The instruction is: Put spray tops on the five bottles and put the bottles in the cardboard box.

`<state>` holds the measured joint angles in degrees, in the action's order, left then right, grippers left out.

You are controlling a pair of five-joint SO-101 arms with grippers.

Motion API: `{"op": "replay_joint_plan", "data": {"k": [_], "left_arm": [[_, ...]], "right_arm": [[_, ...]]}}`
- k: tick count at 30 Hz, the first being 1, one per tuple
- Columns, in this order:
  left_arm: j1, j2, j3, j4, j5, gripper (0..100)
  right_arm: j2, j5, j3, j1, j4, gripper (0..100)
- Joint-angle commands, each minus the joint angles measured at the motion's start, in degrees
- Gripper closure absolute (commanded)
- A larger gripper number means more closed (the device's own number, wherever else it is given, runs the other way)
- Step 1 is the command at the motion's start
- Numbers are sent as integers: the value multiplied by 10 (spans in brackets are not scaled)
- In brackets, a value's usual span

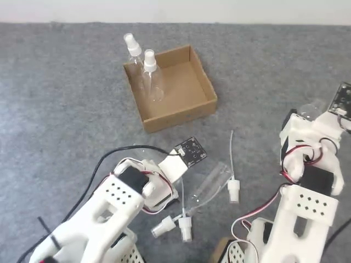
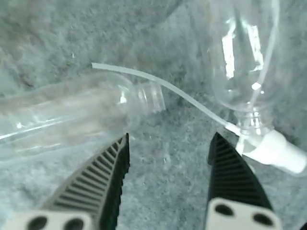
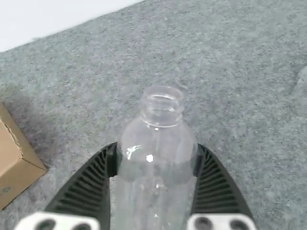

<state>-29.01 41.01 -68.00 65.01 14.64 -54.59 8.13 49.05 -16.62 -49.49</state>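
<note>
My left gripper [image 2: 168, 140] is open just above the carpet. Ahead of its fingers lies an uncapped clear bottle [image 2: 72, 112] on its side. Beside it lies a second bottle [image 2: 240, 52] with a loose white spray top [image 2: 274, 152] by its neck. A thin dip tube [image 2: 158, 84] crosses between them. My right gripper [image 3: 157, 148] is shut on an uncapped clear bottle [image 3: 158, 143], held off to the right [image 1: 310, 109]. Two capped bottles [image 1: 143, 68] stand in the cardboard box [image 1: 204, 82]. Loose spray tops [image 1: 234, 190] [image 1: 185, 227] lie near a bottle on its side [image 1: 211, 183].
Grey carpet covers the table. The box sits at the back middle, with open carpet to its left and right. The left arm's body [image 1: 109, 208] and cables fill the front left, and the right arm [image 1: 307, 203] the front right.
</note>
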Motion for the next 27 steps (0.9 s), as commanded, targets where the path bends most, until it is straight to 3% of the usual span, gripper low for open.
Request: {"op": "replay_joint_plan", "data": {"k": [1, 10, 21, 27], "left_arm": [[-6, -38, 3, -27, 4, 746], [-55, -127, 11, -52, 1, 752], [-54, -135, 11, -50, 4, 930], [0, -130, 37, -40, 10, 953]], "right_arm": [[-12, 5, -8, -5, 12, 937], [-12, 5, -8, -5, 12, 937], [-12, 3, -8, -5, 11, 937], [-12, 3, -8, -5, 11, 937]]}}
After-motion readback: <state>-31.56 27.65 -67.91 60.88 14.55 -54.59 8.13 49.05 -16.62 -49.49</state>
